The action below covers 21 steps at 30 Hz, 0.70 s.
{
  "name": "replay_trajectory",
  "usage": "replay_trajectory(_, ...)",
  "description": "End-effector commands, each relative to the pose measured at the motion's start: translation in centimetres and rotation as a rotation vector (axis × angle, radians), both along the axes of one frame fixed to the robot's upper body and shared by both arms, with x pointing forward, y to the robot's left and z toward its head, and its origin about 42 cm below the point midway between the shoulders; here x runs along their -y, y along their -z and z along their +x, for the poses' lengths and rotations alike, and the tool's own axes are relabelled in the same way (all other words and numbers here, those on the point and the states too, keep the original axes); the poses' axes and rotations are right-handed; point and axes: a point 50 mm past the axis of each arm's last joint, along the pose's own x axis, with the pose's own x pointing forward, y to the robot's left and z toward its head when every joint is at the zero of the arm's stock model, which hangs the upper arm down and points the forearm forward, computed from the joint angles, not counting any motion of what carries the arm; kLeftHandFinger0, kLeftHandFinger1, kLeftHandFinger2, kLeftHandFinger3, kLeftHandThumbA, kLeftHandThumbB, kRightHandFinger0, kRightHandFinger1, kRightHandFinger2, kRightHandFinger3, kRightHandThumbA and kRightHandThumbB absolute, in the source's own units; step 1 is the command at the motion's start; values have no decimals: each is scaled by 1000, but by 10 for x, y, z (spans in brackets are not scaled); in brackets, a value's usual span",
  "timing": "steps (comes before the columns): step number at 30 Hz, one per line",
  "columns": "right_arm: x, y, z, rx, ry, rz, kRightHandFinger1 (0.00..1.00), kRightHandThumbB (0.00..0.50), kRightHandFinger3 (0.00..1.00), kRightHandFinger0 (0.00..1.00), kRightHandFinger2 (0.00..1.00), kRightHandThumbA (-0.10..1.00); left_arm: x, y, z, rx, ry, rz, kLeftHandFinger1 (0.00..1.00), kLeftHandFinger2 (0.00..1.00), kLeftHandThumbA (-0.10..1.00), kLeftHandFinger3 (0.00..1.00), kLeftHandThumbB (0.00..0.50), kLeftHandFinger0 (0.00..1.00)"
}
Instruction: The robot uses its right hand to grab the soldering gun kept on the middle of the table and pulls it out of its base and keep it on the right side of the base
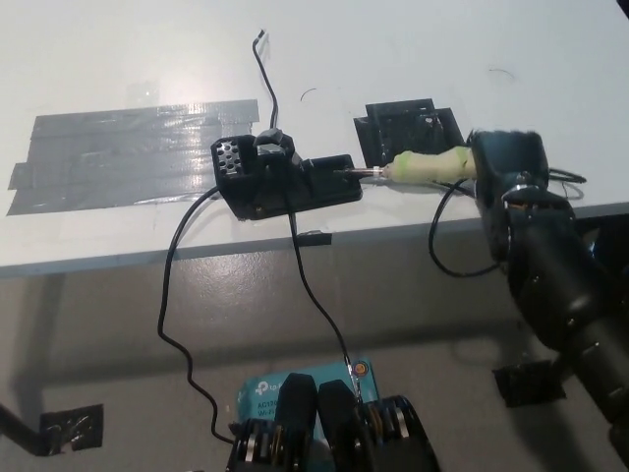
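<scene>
My black right hand is shut on the soldering gun, whose pale green handle sticks out to the left of the hand. Its metal tip points left and lies low over the right end of the black base. The gun is out of the base, near the front edge of the white table. Its black cable loops off the table edge below the hand. My left hand is not in view.
A black taped square patch lies behind the gun. A wide grey tape strip covers the table's left part. Thin black wires hang from the base to the floor. A black foot plate stands on the floor at right.
</scene>
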Motion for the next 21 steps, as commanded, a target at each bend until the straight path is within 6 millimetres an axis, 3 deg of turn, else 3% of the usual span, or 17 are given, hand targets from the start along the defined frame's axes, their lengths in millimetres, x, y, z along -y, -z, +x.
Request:
replay_trajectory(1, 3, -16, 5, 10, 54, 23, 80, 0, 1000, 0, 216, 139, -6, -11, 1, 11, 26, 35, 826, 973, 942, 1000, 246, 756)
replay_trajectory(2, 3, -15, 6, 18, 56, 35, 57, 0, 1000, 0, 203, 191, -7, -12, 3, 13, 24, 31, 827, 970, 935, 1000, 237, 753)
replay_trajectory(4, 4, -17, 7, 19, 61, 68, 64, 0, 1000, 1, 200, 189, -7, -13, 5, 15, 25, 31, 821, 963, 922, 1000, 235, 741)
replay_trajectory(5, 4, -21, 8, -4, 64, 51, 765, 47, 1000, 642, 813, 422, -8, -13, 5, 15, 19, 24, 817, 959, 903, 1000, 235, 738)
replay_trajectory(6, 4, -23, 10, -13, 64, 23, 1000, 104, 1000, 955, 1000, 530, -8, -14, 6, 17, 19, 26, 816, 961, 900, 1000, 234, 733)
replay_trajectory(7, 7, -27, 11, -20, 70, 5, 1000, 278, 1000, 1000, 1000, 613, -8, -13, 6, 17, 17, 27, 854, 1000, 900, 1000, 236, 771)
replay_trajectory(9, 9, -33, 12, -32, 58, -10, 1000, 400, 1000, 1000, 1000, 615, -10, -14, 4, 18, 5, 24, 870, 1000, 884, 1000, 238, 794)
replay_trajectory(10, 9, -33, 12, -35, 57, -11, 1000, 405, 1000, 1000, 1000, 617, -10, -14, 4, 17, 4, 24, 870, 1000, 882, 1000, 238, 795)
replay_trajectory(11, 11, -36, 12, -45, 54, -13, 1000, 487, 1000, 1000, 1000, 627, -11, -14, 3, 15, 12, 34, 886, 1000, 888, 1000, 226, 811)
replay_trajectory(21, 26, -57, 15, -46, 35, -83, 1000, 500, 1000, 1000, 1000, 780, -11, -10, 1, -3, 14, 33, 900, 1000, 879, 1000, 240, 825)
